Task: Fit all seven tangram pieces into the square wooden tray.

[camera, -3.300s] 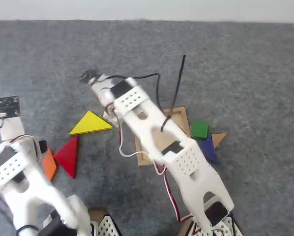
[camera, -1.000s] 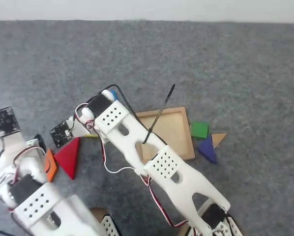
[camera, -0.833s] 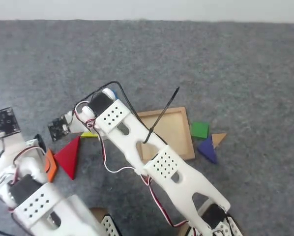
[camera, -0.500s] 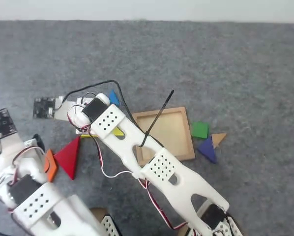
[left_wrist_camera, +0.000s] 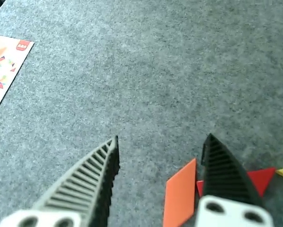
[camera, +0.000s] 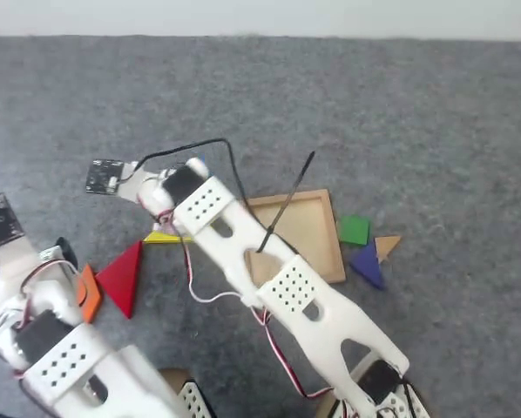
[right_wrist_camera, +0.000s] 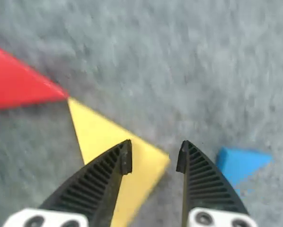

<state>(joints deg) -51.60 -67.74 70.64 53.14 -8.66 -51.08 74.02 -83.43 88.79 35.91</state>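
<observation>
Grey felt surface (camera: 417, 113): it runs to a pale wall along the top of the high view, and everything lies flat on it.
Square wooden tray (camera: 317, 235): sits centre-right in the high view, partly under the right arm. No piece shows on the floor I can see.
Right gripper (right_wrist_camera: 154, 144): jaws partly open and holding nothing, poised over one corner of the flat yellow triangle (right_wrist_camera: 113, 156).
Yellow triangle's place: left of the tray in the high view (camera: 160, 237), with its far tip just meeting the flat red triangle (right_wrist_camera: 18, 85). A small light-blue triangle (right_wrist_camera: 238, 163) lies just beside the other jaw.
Left gripper (left_wrist_camera: 162, 139): spread wide and empty at the lower left of the high view, with the orange parallelogram (left_wrist_camera: 179, 194) below its jaws.
Pieces right of the tray: a green square (camera: 354, 230), a dark blue triangle (camera: 367, 266) and a small tan triangle (camera: 386, 246), bunched near the tray's right edge.
Step in hand: picking up the yellow triangle, I'd say.
Doing it well: the piece is thin, so the jaws should come right down to the felt and close across an edge. A grip on the very tip could let it swivel.
Watch for: the blue triangle being nudged, and the red one being dragged by that touching tip.
Printed paper card (left_wrist_camera: 6, 66): lies apart in the upper left of the left wrist view.
</observation>
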